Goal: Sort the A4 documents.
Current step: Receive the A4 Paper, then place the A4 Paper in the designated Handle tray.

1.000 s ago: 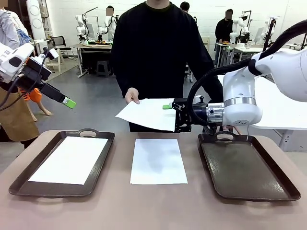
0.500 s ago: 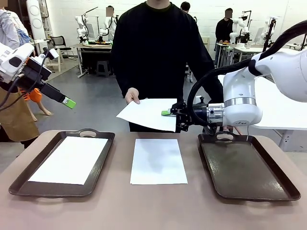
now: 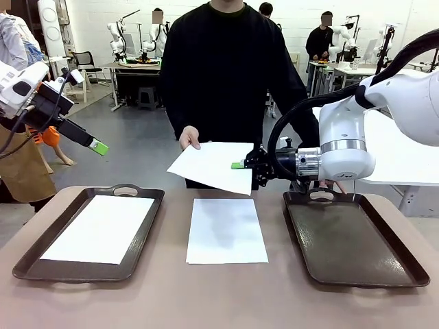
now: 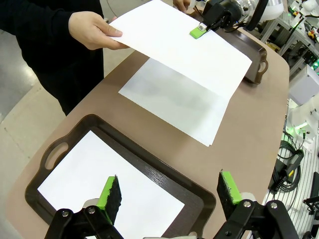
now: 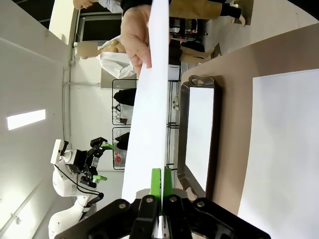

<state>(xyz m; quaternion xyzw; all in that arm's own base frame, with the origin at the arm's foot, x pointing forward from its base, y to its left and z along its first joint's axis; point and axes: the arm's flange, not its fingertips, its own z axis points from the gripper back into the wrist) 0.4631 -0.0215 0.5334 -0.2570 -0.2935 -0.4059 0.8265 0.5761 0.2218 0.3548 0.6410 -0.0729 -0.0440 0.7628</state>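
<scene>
- A4 documents (image 3: pixel 99 229), three plain white sheets, are spread across the scene. Farthest left, the left gripper (image 4: pixel 169 193) hangs raised over the table's left end, its jaws wide apart with nothing between them.
- Below it, the dark brown left tray (image 3: pixel 41 236) holds the first sheet (image 4: pixel 94 169) flat on its bottom.
- At the middle of the table (image 3: pixel 171 295), between the two trays, the second sheet (image 3: pixel 226 229) lies flat on the bare top.
- Above that sheet's far edge, the third sheet (image 3: pixel 206 163) is in the air. The person's hand (image 3: pixel 188 137) holds its left corner, and the right gripper (image 3: pixel 239 164) has its jaws closed flat on the right edge.
- Farthest right, the right tray (image 3: pixel 350 240) rests on the table, showing its dark bottom.
</scene>
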